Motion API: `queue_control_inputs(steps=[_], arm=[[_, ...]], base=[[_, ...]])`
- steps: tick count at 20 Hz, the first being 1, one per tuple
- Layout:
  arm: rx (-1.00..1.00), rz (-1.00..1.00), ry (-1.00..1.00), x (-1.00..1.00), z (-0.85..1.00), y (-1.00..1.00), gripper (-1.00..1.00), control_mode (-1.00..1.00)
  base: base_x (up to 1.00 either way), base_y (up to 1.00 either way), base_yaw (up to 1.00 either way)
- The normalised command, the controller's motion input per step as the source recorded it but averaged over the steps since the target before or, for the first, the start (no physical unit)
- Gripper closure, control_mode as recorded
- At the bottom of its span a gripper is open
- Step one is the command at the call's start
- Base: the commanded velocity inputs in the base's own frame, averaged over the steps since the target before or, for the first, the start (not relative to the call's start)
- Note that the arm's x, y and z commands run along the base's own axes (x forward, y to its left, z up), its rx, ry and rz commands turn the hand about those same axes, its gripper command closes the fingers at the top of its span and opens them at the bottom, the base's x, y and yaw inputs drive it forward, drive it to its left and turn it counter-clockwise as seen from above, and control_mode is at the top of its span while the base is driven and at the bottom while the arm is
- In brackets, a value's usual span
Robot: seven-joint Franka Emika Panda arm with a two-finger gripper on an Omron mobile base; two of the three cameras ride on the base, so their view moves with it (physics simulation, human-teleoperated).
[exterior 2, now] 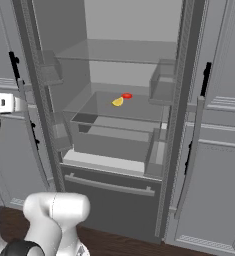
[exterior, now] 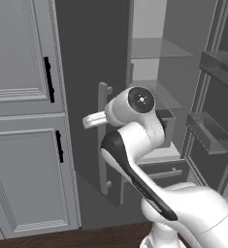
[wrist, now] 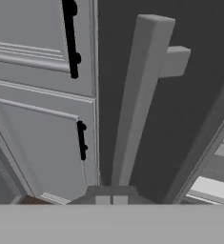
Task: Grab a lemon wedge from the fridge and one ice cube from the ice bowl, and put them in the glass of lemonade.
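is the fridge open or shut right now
Open: both doors of the fridge stand swung out, baring its shelves, with the lemon wedge on one.

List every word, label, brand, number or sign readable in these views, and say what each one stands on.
None: no readable text anywhere.
The fridge, its light grey door handle and its glass shelves carry no print.
The panelled cabinets with black handles are blank.
The lemon wedge and the small red oval thing bear no marks.
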Motion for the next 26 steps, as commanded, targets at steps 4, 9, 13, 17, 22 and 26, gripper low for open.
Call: queue_control_inputs(steps=[4,9,13,17,22,26], arm=[[0.0,-0.03,-0.06,-0.69,0.54,-0.28,1.0,-1.0],[0.05,-0.21,0.0,-0.15,0.54,-0.81,1.0,-1.0],[0.19,-0.25,0.11,0.0,0.44,-1.0,1.0,-1.0],[0.31,-0.16,0.16,0.18,-0.03,-1.0,1.0,-1.0],[0.37,-0.08,0.16,0.67,-0.46,-0.84,1.0,-1.0],[0.34,0.0,0.24,0.86,-0.4,-0.33,1.0,-1.0]], base=[[0.0,0.0,0.0],[0.0,0.0,0.0],[0.0,0.0,0.0],[0.0,0.0,0.0],[0.0,0.0,0.0],[0.0,0.0,0.0]])
